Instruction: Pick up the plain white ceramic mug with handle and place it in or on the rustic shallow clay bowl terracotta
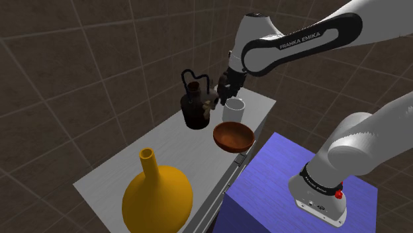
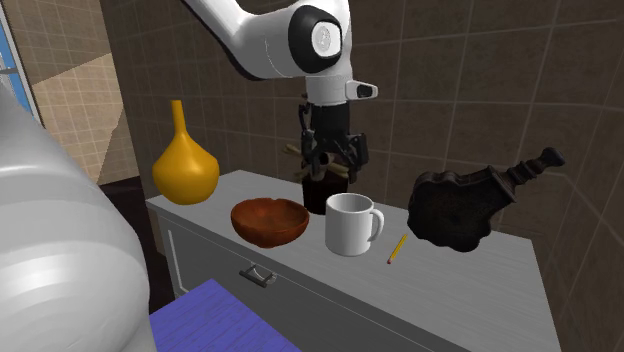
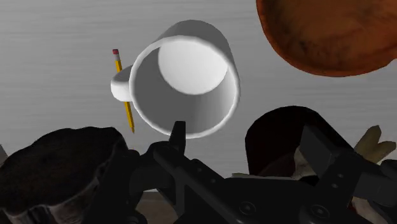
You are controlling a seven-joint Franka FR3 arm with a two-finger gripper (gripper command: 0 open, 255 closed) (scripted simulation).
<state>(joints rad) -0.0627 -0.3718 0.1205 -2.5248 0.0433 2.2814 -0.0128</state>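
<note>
The end effector hangs above the counter, and the mug stands upright just below and ahead of it. Beside the mug, not touching, sits the bowl; on the mug's other side lies the pencil. The jug stands close by the end effector, the vase well beyond the bowl.

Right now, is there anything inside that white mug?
Nothing visible. The wrist view looks down into the white mug, showing its bare white floor and inner wall. One black fingertip covers a sliver of the rim, so that small patch is hidden.
</note>
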